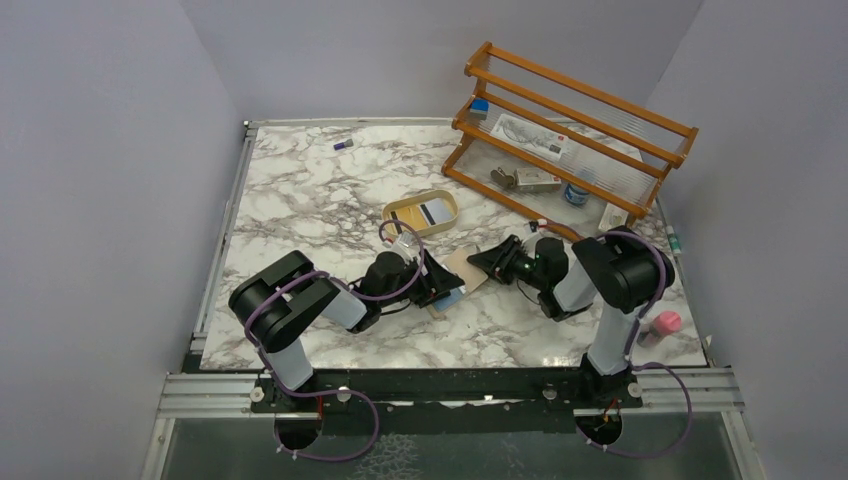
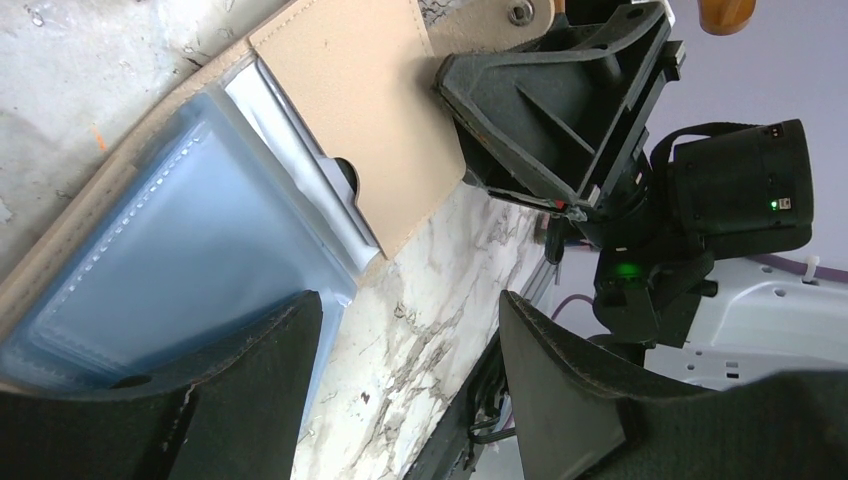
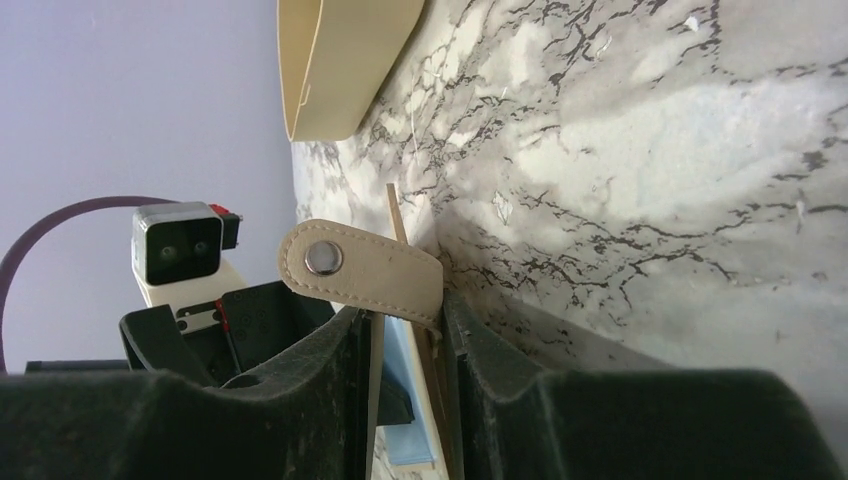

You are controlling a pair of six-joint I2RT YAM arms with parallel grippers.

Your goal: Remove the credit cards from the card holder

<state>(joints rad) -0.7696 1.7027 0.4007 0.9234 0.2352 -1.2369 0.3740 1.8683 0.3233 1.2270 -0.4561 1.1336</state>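
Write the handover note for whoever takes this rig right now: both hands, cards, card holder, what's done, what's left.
Left hand: open, low over the card holder, one finger beside the pale blue window.
Right hand: closing on the holder's snap-tab edge.
Things: the holder lies open on the marble between the hands, with a whitish card in it. A whitish card lies in the oval tray.
Done: holder opened; one card apparently out.
Left: pull out the whitish card.
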